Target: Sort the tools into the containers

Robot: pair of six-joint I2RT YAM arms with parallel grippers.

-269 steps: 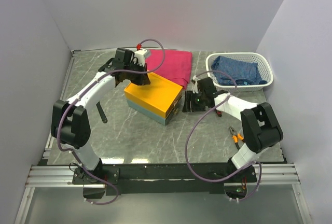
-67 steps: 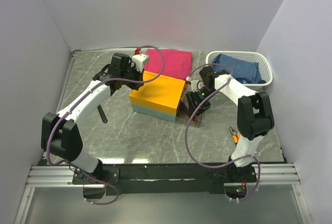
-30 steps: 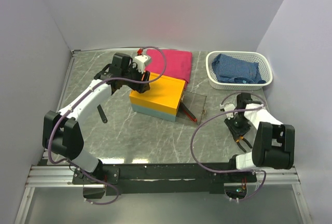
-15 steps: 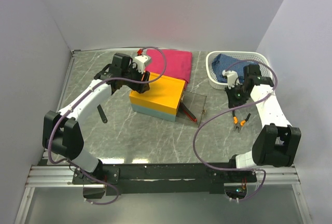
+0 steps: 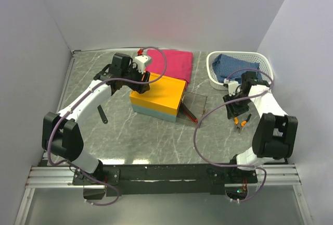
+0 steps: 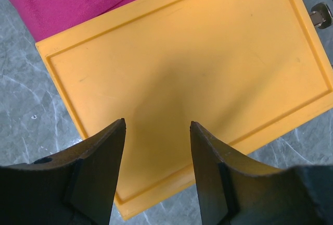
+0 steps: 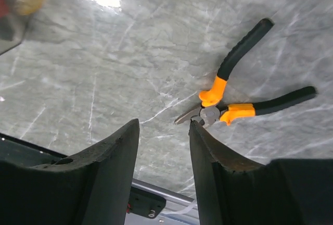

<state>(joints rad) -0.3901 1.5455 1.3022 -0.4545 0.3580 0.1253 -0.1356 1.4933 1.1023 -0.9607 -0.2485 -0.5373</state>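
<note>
Since half a sec ago our right gripper (image 5: pixel 233 106) has come back from beside the basket (image 5: pixel 266 64) twd the orange-handled pliers (image 5: pixel 238 123). They lie flat on the table (image 5: pixel 156 141), handles splayed, near its right edge, well apart from the box (image 5: pixel 156 96). Wrist view: its fingers (image 7: pixel 112 157) are spread w/ nothing between them. The pliers' nose is a few cm below the right fingertip, not touching. Our left gripper (image 6: pixel 156 126) hovers over the box's orange-yellow top, jaws apart, empty. One red-handled screwdriver (image 5: pixel 190 113) lies by the box's clear panel (image 5: pixel 197 101). The blue cloth (image 5: pixel 237 67) sits in the basket.
</note>
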